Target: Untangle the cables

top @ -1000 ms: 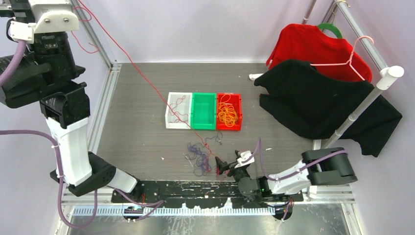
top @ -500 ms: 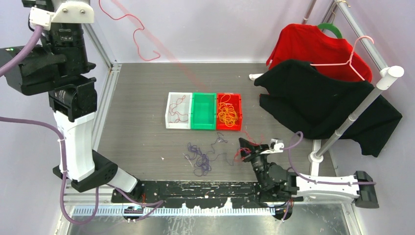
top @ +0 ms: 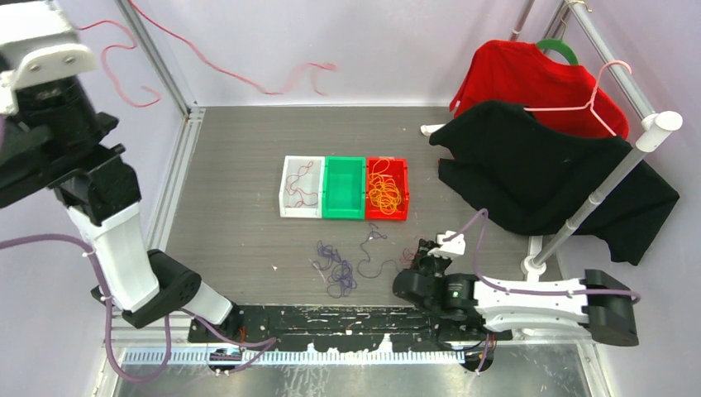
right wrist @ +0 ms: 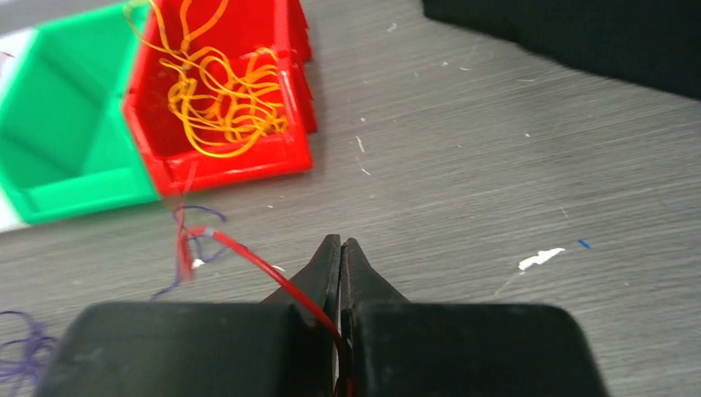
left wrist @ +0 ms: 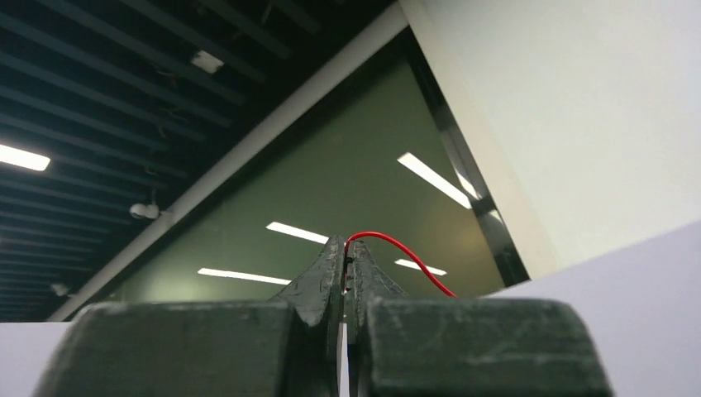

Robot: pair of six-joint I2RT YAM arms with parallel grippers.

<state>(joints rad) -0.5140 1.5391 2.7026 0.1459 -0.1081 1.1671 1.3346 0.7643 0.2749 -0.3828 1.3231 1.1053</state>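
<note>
Where the bins stand: three small bins sit side by side at the table's (top: 231,215) centre, a white bin (top: 284,188) on the 9 o'clock side, a green bin (top: 344,207) in the middle and a red bin (top: 404,188) on the 3 o'clock side.
White bin contents: a thin dark-red strand (top: 302,188) lies looped on its floor.
Red bin contents: orange-yellow cables (top: 385,194) lie in a loose, wiry clump that fills most of it.
Purple-blue cables: a small tangled clump (top: 335,271) lies on the table at 6 o'clock of the bins, with one looser strand trailing toward 5 o'clock.
Long red cable: it (top: 223,73) hangs in the air at 11 to 12 o'clock in front of the back wall, wavy, with its far end blurred.
Left gripper: it (left wrist: 345,252) is raised high at 10 o'clock, jaws pressed together on the long red cable, which arcs away from the tips.
Right gripper: it (right wrist: 340,246) is low over the table at 5 o'clock, jaws closed on a red strand (right wrist: 264,269) that runs toward the purple-blue clump. Whether this is part of the long red cable cannot be told.
Surroundings: a black garment (top: 537,174) drapes from a rack onto the table at 3 o'clock, with a red garment (top: 529,78) behind it at 2 o'clock.
In the way: the right arm (top: 529,298) lies along the near edge at 5 o'clock.
</note>
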